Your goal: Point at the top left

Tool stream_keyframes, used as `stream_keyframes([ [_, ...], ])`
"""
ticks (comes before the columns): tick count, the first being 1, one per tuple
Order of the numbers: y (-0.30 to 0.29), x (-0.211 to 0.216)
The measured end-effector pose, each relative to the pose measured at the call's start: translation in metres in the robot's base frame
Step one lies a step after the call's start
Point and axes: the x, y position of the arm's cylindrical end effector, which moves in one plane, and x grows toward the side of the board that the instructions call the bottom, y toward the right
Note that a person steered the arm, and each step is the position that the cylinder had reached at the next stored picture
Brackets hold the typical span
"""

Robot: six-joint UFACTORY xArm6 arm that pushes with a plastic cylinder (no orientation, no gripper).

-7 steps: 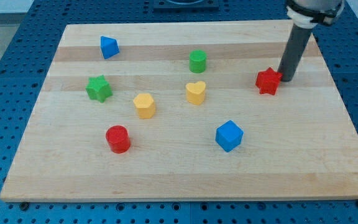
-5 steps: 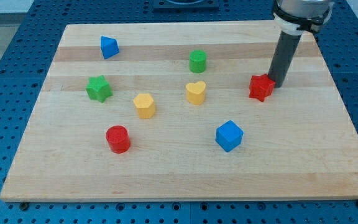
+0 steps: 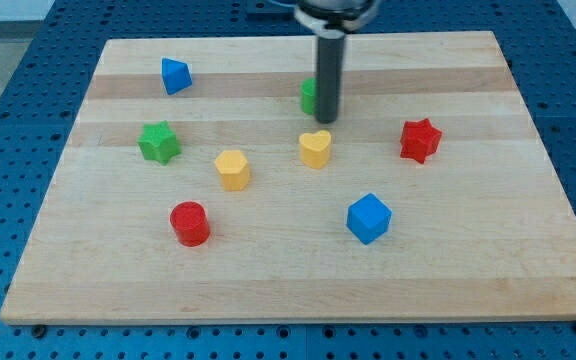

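Observation:
My tip (image 3: 327, 119) is at the board's upper middle, right against the green cylinder (image 3: 310, 96), which the rod partly hides. The yellow heart (image 3: 315, 148) lies just below the tip. The blue pyramid-like block (image 3: 174, 75) sits near the top left of the wooden board (image 3: 118, 270), well to the left of the tip. The green star (image 3: 158, 142) is below that blue block.
A yellow block (image 3: 233, 169) and a red cylinder (image 3: 190, 223) lie left of centre. A blue cube (image 3: 369, 218) sits lower right of centre. A red star (image 3: 420, 139) lies at the right. A blue perforated table surrounds the board.
The rod has moved left from the red star to the green cylinder. Earlier it nudged the red star a little to the left and down.

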Motion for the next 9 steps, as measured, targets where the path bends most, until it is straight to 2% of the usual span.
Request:
stream_keyframes([
  [4, -0.168, -0.004],
  [5, -0.221, -0.030],
  [6, -0.259, -0.080],
  [8, -0.261, -0.097],
  [9, -0.236, -0.097],
])
